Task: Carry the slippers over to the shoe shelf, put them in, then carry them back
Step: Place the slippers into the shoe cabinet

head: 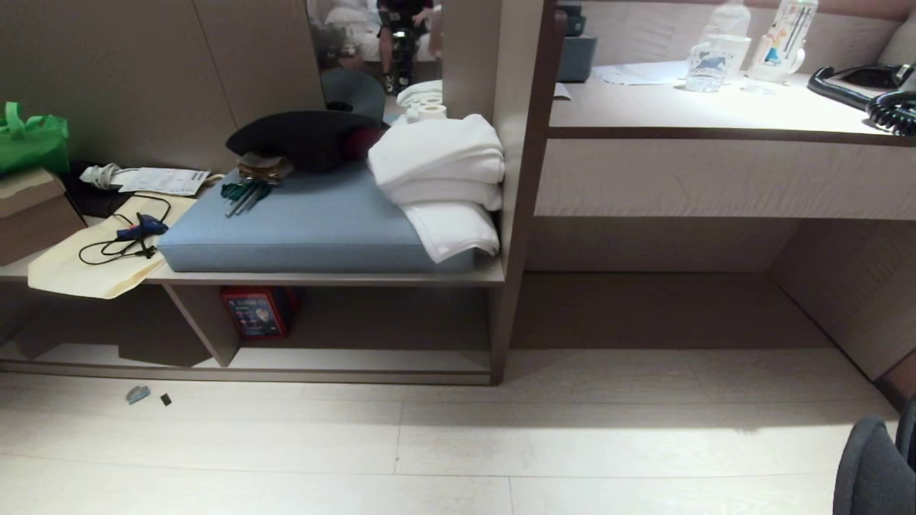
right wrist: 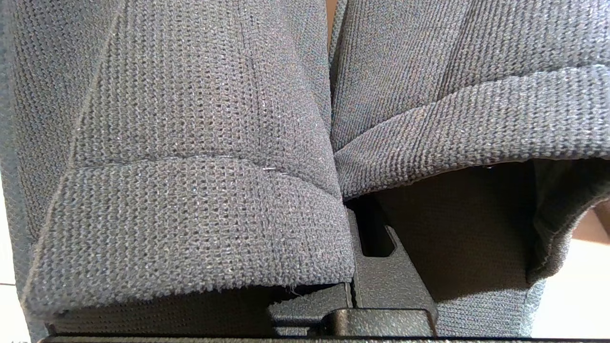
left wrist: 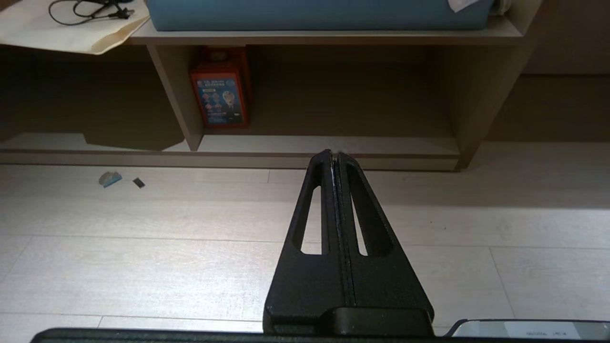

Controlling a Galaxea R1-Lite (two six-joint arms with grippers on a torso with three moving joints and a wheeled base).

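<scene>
Grey knitted fabric of the slippers (right wrist: 190,143) fills nearly all of the right wrist view: the two lie side by side, their inner edges pressed together over the right gripper (right wrist: 355,224), whose black fingers (right wrist: 381,281) run up into the seam between them and are hidden beyond that. The jaws are closed tight, pinching the adjoining cuffs of both slippers, so the pair hangs from this one grip; the rounded opening of one slipper gapes dark beside the finger. In the left wrist view the left gripper (left wrist: 333,155) holds nothing, its two slotted fingers (left wrist: 312,209) pressed flat against each other with no gap, pointing over pale floor boards toward the shoe shelf (left wrist: 329,143). That low open cubby sits under the blue cushion (head: 300,222), with its pale bottom board bare in the wide bay and a red box (left wrist: 220,95) standing just beside the upright divider (left wrist: 174,95). Neither arm appears in the head view, where folded white towels (head: 440,179) rest on the cushion.
</scene>
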